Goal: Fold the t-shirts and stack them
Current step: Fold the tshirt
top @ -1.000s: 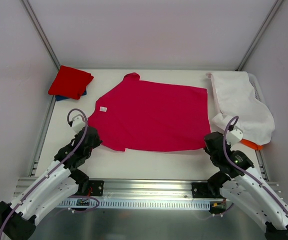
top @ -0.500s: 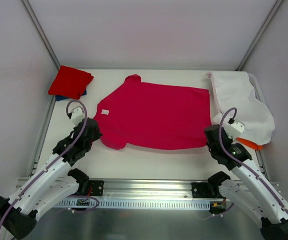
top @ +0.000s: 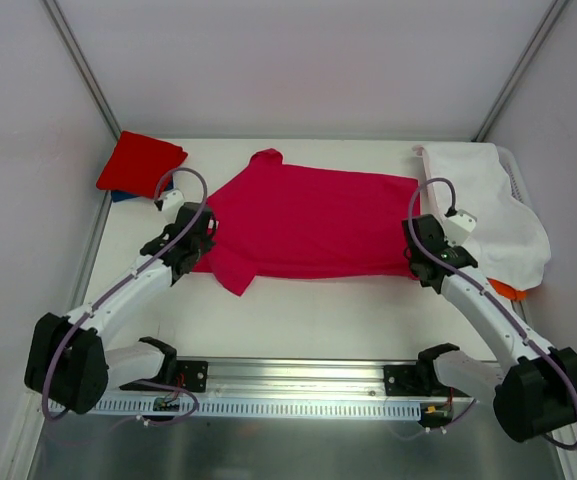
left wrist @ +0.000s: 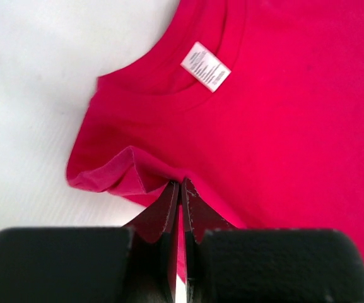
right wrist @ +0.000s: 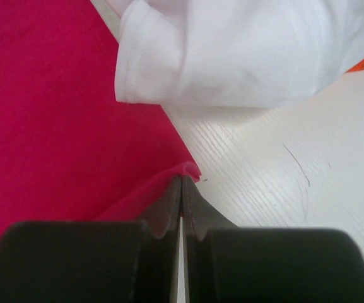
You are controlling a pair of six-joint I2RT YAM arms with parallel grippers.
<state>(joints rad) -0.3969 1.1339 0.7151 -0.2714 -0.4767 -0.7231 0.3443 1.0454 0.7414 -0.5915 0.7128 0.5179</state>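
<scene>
A first fold of the crimson-pink t-shirt, spread on the table, looks to be in hand; the left hand is pinching a raised flap at the sleeve, the neck tag just beyond its tips; the right hand pinches the hem corner, white cloth just ahead; the folded red t-shirt lies well beyond the left hand, to its left; next, both hands should carry the edge across together, level, before letting go.
</scene>
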